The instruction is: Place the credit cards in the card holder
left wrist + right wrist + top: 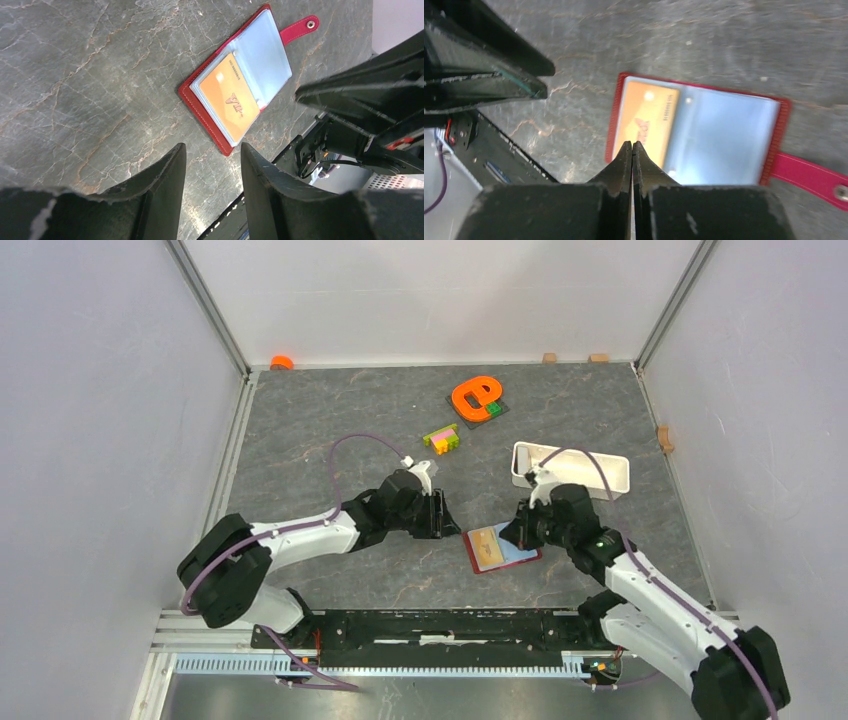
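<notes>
Toward the near edge of the desk (330,420), right of centre, card holder (503,547) lies open and flat, snap tab (300,29) sticking out. One orange credit card (231,102) sits in the clear sleeve of one half; the other half shows only light blue. Left gripper (212,150) is released, jaws apart, nothing between them, just left of the holder. Right gripper (632,145) is clenched, fingertips pressed together over the card's edge, nothing visibly held; contact with the card unclear. White tray (570,468) and toy bricks (441,438) lie farther back.
</notes>
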Motion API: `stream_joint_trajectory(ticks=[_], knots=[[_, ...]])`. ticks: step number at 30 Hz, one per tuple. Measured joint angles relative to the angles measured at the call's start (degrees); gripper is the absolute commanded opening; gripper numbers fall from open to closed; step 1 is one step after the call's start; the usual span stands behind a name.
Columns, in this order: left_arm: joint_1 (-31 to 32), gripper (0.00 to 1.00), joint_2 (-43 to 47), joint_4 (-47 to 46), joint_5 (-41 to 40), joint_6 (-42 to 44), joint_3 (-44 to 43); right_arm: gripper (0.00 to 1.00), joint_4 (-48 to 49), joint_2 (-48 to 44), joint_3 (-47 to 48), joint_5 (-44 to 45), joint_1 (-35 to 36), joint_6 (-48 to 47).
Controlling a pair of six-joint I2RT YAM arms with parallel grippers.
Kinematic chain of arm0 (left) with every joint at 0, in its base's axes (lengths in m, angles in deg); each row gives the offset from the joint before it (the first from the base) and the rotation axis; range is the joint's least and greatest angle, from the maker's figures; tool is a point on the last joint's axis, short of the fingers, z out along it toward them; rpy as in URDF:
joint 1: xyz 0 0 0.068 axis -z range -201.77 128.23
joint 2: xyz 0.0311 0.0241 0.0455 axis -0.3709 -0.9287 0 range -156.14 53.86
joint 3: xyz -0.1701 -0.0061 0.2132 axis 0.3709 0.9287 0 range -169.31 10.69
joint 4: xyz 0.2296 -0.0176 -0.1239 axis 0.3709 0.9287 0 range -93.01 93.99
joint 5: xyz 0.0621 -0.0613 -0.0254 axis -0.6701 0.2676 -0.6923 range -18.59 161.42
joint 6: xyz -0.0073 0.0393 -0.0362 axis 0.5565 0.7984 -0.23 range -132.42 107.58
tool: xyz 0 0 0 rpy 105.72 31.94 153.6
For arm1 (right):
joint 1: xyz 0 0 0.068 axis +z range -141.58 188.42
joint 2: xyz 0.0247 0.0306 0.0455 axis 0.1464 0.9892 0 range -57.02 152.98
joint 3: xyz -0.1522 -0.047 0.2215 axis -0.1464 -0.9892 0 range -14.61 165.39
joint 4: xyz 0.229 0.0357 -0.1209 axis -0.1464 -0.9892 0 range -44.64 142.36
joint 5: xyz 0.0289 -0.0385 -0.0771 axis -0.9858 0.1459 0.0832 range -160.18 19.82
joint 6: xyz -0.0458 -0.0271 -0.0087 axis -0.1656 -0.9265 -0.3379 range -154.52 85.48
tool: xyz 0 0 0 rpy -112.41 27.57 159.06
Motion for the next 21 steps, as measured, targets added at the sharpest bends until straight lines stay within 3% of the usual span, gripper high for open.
stream_joint_trajectory(ticks=[2,5,6,7,10,13,21], knots=[[-0.46,0.52,0.79,0.17,0.31,0.04,0.66,0.0,1.31,2.19,0.48,0.66,4.55,1.18],[-1.05,0.54,1.66,0.44,0.68,0.04,1.57,0.19,0.13,3.78,1.51,4.46,7.56,1.84],[-1.29,0.54,1.99,0.55,0.7,0.04,1.99,0.21,-1.29,4.0,2.38,7.1,7.82,2.08],[-1.49,0.54,2.36,0.7,0.7,0.04,2.4,0.23,-2.99,4.31,3.58,10.01,7.74,2.1],[-1.92,0.55,3.26,1.11,0.7,0.04,3.17,0.48,-7.8,5.73,8.04,18.56,5.64,0.92],[-2.08,0.56,4.28,1.33,0.7,0.07,3.61,0.6,-9.42,5.38,9.09,21.7,0.42,-0.96],[-2.45,0.56,5.44,1.77,0.68,0.07,3.8,0.64,-11.65,5.6,6.95,19.61,-14.88,-6.47]])
